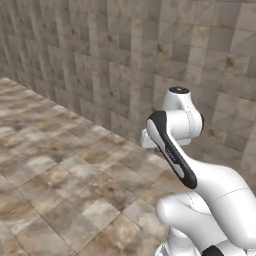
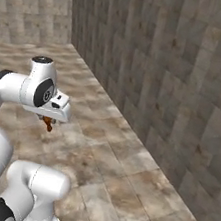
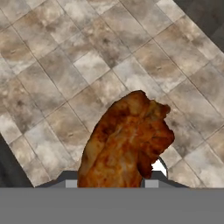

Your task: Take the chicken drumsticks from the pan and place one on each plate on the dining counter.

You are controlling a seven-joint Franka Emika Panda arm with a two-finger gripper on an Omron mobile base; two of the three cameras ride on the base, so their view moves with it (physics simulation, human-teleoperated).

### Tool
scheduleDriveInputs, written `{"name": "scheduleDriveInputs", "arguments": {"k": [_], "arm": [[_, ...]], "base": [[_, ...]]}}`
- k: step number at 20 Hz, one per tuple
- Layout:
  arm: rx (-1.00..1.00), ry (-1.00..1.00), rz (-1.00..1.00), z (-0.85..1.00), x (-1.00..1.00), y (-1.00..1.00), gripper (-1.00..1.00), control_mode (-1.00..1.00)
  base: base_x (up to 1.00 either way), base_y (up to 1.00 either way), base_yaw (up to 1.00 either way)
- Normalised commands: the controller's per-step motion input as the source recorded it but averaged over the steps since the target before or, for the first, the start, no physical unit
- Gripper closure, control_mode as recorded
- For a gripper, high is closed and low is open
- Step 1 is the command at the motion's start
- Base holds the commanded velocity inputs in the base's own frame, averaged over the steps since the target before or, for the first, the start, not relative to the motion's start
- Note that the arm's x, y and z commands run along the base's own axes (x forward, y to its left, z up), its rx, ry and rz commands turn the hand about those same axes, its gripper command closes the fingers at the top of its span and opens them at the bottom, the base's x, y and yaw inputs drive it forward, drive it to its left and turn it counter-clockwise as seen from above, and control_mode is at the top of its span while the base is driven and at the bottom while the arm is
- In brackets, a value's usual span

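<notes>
- my hand (image 2: 50, 118) carries a chicken drumstick (image 3: 127, 140) above a brown tiled floor (image 1: 60, 170), with a tiled wall (image 1: 125, 55) close ahead.
- in the hand view the drumstick rises between my fingertips, its browned, glistening bulk leaving both of them in view; the hand is closed on the meat's lower end.
- in the right base view a small orange-brown stub (image 2: 47, 123) hangs just under the hand, well above the floor.
- the arm (image 1: 200, 180) is folded close to the base, the hand tucked in low in front of it.
- handling, as i judge it: the piece looks light and small, so weight is no worry; the skin looks greasy, so it may slide or twist in the grip if i swing hard.
- the flesh is likely soft over a stiff bone, so the firmest hold is across the narrower part, where the fingers can bear on bone, not on the fat end.
- the step in hand appears to be the carry toward the table; a plate to set it on is yet to be reached.
</notes>
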Motion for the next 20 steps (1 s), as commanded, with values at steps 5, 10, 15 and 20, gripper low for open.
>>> {"name": "scheduleDriveInputs", "arguments": {"k": [5, 10, 15, 20], "arm": [[0.0, 0.0, 0.0, 0.0, 0.0, 0.0, 1.0, 1.0], [0.0, 0.0, 0.0, 0.0, 0.0, 0.0, 1.0, 1.0], [0.0, 0.0, 0.0, 0.0, 0.0, 0.0, 1.0, 1.0], [0.0, 0.0, 0.0, 0.0, 0.0, 0.0, 1.0, 1.0]], "base": [[1.0, 0.0, 0.26], [1.0, 0.0, 0.27], [1.0, 0.0, 0.32], [1.0, 0.0, 0.34]]}}
